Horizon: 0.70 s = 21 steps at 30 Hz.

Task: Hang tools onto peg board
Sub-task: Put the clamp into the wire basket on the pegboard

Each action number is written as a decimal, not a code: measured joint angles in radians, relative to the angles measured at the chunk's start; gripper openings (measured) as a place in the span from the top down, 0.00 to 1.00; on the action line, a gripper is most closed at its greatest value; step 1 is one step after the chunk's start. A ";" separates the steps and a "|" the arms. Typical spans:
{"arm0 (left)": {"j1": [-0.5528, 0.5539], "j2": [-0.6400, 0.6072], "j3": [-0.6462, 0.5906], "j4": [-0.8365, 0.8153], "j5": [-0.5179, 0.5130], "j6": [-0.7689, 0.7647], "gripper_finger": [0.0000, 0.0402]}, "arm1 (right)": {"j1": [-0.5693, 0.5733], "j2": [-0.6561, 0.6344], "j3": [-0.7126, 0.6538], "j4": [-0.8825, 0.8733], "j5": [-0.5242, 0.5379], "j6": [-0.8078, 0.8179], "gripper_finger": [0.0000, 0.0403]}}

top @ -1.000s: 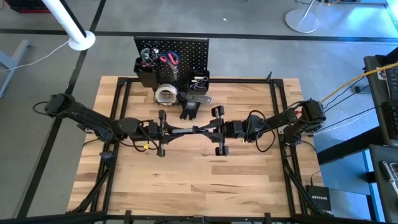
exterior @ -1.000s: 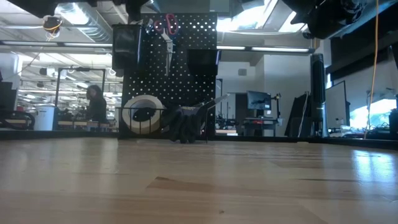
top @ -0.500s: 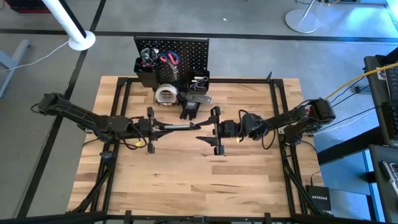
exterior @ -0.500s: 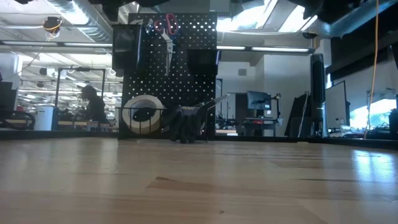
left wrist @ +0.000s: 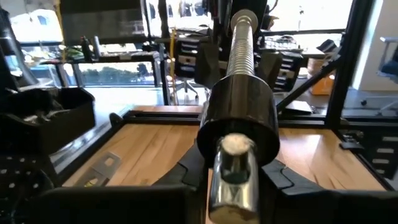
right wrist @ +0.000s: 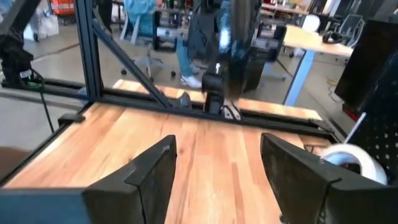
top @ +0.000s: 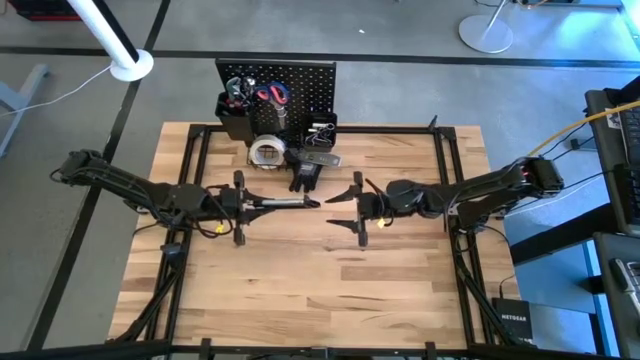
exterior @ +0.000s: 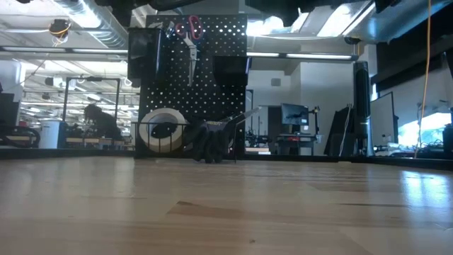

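Observation:
The black C-clamp (top: 292,203), with its silver threaded screw (left wrist: 241,43), hangs level over the table's middle. My left gripper (top: 258,205) is shut on its left end. My right gripper (top: 352,208) stands open just right of the clamp's free end and holds nothing; its fingers (right wrist: 155,168) are part open. The upright black peg board (top: 300,80) stands at the far edge with red-handled scissors (top: 270,96) on it. Below it a pale tape roll (top: 266,152), black gloves (top: 305,176) and a silver level bar (top: 318,158) rest on or near the table. My left gripper pinches the clamp's handle end (left wrist: 231,177), just behind the black cylinder (left wrist: 239,124), between its two fingers (left wrist: 278,177). The fingers reach level from the table's left and lie along the tool. The clamp sticks out level toward the table's right, lifted clear of the table.
Black bins (top: 236,118) and a wire basket (top: 320,130) hang on the peg board. A black frame (top: 445,180) runs along the wooden top's edges. The tape roll (exterior: 161,129) and gloves (exterior: 209,145) lie in front of the board. People move in the room beyond.
My right gripper has opened and let go of the clamp, tipped up toward level and come down lower. My left gripper has pulled toward the table's left edge with the clamp, which stays level and clear of the table.

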 joint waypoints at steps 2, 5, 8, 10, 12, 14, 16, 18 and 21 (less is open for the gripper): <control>0.000 0.002 0.000 -0.012 0.020 -0.010 0.87 | 0.000 0.014 0.000 0.022 0.000 0.000 0.42; 0.000 0.004 0.000 -0.050 0.030 -0.033 0.87 | -0.001 0.044 0.000 0.059 0.000 -0.003 0.42; 0.000 0.008 0.000 -0.094 0.029 -0.052 0.87 | 0.000 0.084 0.000 0.119 0.000 -0.006 0.42; 0.000 0.015 0.000 -0.111 0.019 -0.055 0.87 | -0.001 0.109 0.000 0.132 0.010 -0.006 0.42; 0.000 0.019 0.000 -0.122 0.010 -0.055 0.87 | -0.001 0.128 0.000 0.134 0.028 -0.001 0.42; 0.002 0.022 0.000 -0.124 0.010 -0.056 0.87 | -0.001 0.145 0.000 0.143 0.045 -0.001 0.42; 0.002 0.022 0.000 -0.133 0.010 -0.056 0.87 | -0.001 0.163 0.000 0.167 0.063 0.000 0.42; 0.002 0.022 0.000 -0.142 0.010 -0.064 0.87 | -0.001 0.184 0.000 0.205 0.074 0.000 0.42; 0.002 0.022 0.000 -0.155 0.010 -0.071 0.87 | -0.001 0.217 0.000 0.262 0.069 -0.001 0.42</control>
